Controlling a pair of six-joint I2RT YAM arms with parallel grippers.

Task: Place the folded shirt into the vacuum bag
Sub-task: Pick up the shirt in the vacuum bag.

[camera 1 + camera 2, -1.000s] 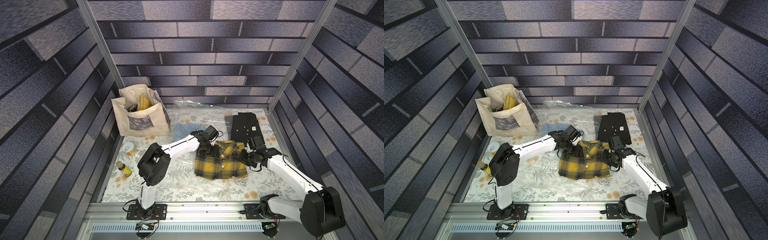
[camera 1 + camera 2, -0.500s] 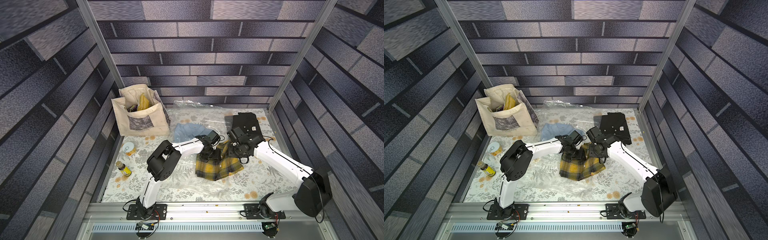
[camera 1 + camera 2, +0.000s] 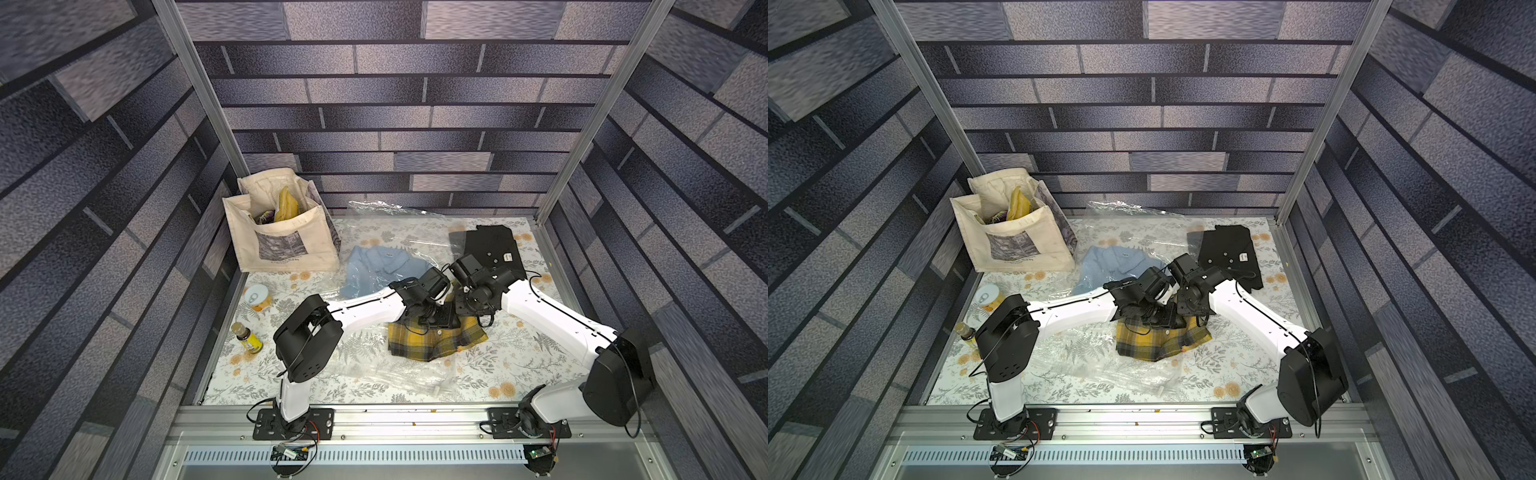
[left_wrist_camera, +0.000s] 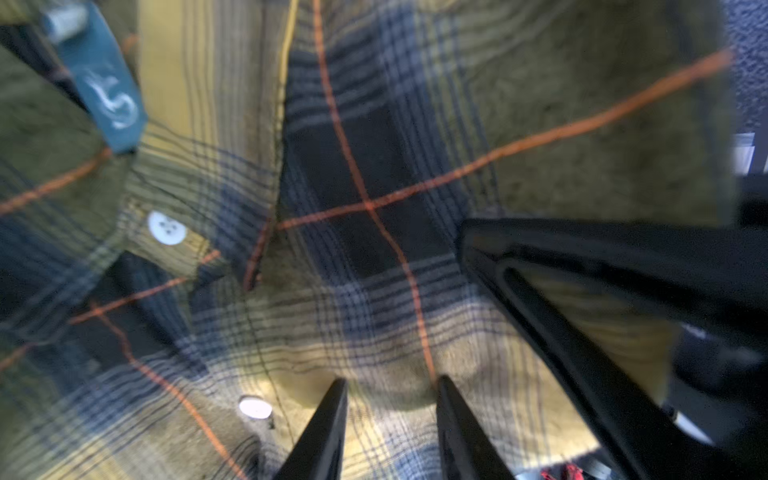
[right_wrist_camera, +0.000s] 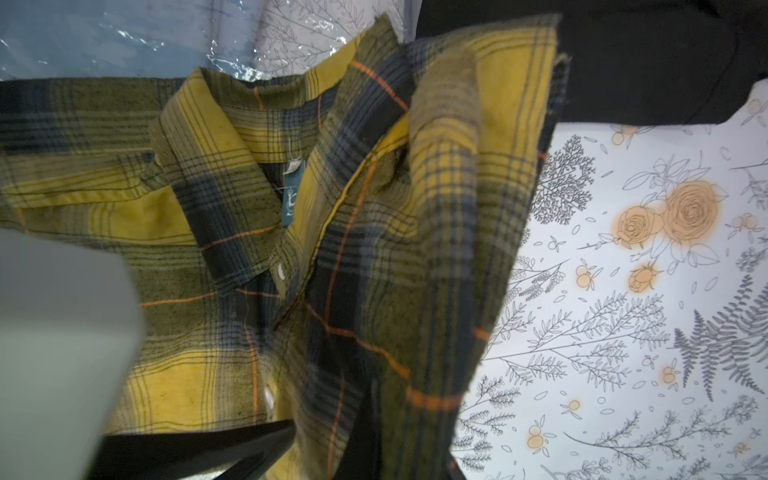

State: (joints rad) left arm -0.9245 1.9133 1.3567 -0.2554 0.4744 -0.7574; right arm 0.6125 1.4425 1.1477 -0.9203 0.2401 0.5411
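Left wrist view, close on the plaid shirt (image 4: 365, 199): yellow, navy and olive checks crossed by thin orange lines, a white button (image 4: 167, 227), a teal neck label (image 4: 104, 83). Left gripper (image 4: 392, 380) low in that picture, black fingertips (image 4: 328, 419) apart with a narrow gap, a hump of plaid just ahead of them. Impossible to tell whether any cloth sits between the tips.

Right wrist view: right gripper (image 5: 324, 440) pressed together on a fold of the same shirt, that side of the garment raised toward the lens, collar and the rest lower, resting partly on the floral table cover (image 5: 623, 291).

In both top views, both grippers close together at the collar end of the shirt (image 3: 432, 345), near the middle of the table, hem end flat and pointing toward the front rail. Vacuum bag (image 3: 407, 374) spread as a clear, crinkled sheet under and around the shirt, reaching from the back wall toward the front edge, small white valve (image 3: 436, 390) near the front. Plaid apparently on top of the plastic rather than inside. Blue shirt (image 3: 374, 266) under glossy film just behind the grippers. Black garment (image 3: 494, 249) behind the right arm. Cream tote bag (image 3: 282, 237) in the back left corner, well apart.
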